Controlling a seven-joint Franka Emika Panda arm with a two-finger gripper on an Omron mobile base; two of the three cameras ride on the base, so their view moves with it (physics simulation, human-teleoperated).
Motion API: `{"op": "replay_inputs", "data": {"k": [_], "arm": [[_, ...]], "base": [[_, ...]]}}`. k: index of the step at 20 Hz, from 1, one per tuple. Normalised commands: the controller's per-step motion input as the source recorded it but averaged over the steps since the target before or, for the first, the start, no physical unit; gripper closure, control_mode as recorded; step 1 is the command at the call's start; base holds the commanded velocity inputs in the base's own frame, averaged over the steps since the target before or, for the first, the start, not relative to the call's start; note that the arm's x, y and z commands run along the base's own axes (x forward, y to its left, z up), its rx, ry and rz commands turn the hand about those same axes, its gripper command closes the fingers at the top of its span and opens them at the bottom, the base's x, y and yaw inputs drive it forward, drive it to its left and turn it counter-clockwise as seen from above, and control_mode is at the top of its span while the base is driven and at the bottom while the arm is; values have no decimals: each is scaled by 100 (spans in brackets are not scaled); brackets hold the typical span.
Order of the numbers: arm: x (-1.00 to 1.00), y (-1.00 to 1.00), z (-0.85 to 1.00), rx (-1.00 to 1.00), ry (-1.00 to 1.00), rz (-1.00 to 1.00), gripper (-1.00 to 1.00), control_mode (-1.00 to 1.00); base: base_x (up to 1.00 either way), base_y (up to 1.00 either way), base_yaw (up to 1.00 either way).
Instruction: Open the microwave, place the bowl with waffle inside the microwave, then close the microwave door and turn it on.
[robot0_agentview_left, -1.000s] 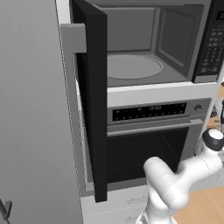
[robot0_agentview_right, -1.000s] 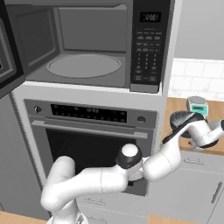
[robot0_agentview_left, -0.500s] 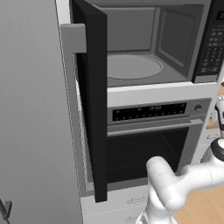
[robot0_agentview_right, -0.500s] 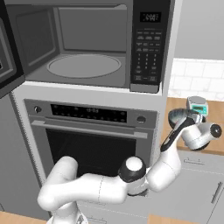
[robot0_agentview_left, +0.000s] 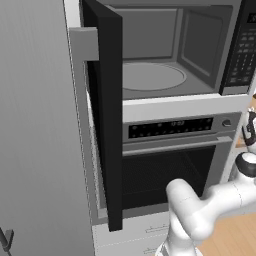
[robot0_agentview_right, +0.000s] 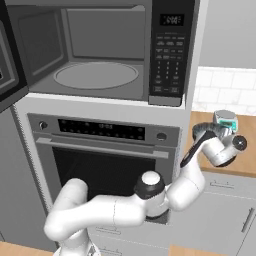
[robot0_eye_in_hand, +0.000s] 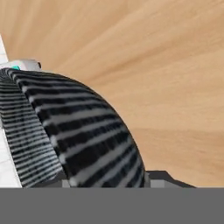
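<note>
With the microwave door (robot0_agentview_left: 102, 110) swung wide at the left of the left base view and the turntable (robot0_agentview_right: 96, 75) bare, seems to be at the pick-up step. Bowl (robot0_eye_in_hand: 70, 135) looms huge in the lower left of the hand view, ribbed side pressed close to the camera, over the wooden tabletop (robot0_eye_in_hand: 166, 65). In the right base view, bowl (robot0_agentview_right: 204, 131) sits at the right of the frame on the tabletop (robot0_agentview_right: 245, 130), right at the gripper (robot0_agentview_right: 207, 137), just in front of a small teal-and-grey object (robot0_agentview_right: 224, 119).

Fingers: cannot tell whether wide, narrow or closed on the rim; tips hidden behind the bowl and by the hand's own body.

Risks, as a judgement: lifting on a poor grip could tip the bowl and spill the waffle; a hurried swing toward the microwave (robot0_agentview_right: 105, 50) could clip the keypad (robot0_agentview_right: 167, 62) or the oven (robot0_agentview_right: 105, 155) front below; nudging sideways could knock the teal object.

Hand view gives the bowl's striped wall close up; right base view gives its place relative to the cavity; left base view gives the door's open angle and handle (robot0_agentview_left: 84, 44).
</note>
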Motion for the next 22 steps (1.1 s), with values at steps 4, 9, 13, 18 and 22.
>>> {"op": "replay_inputs", "data": {"k": [4, 9, 13, 18, 22], "arm": [[0, -76, -9, 12, 1, 0, 100, -100], [-34, -63, -1, 13, -5, 0, 100, -100], [-100, -83, 0, 12, -11, 0, 100, -100], [-100, -75, -1, 3, -14, 1, 100, -100], [-100, -55, -8, 0, -17, 6, 100, -100]], "base": [[0, 0, 0], [0, 0, 0], [0, 0, 0], [0, 0, 0], [0, 0, 0]]}}
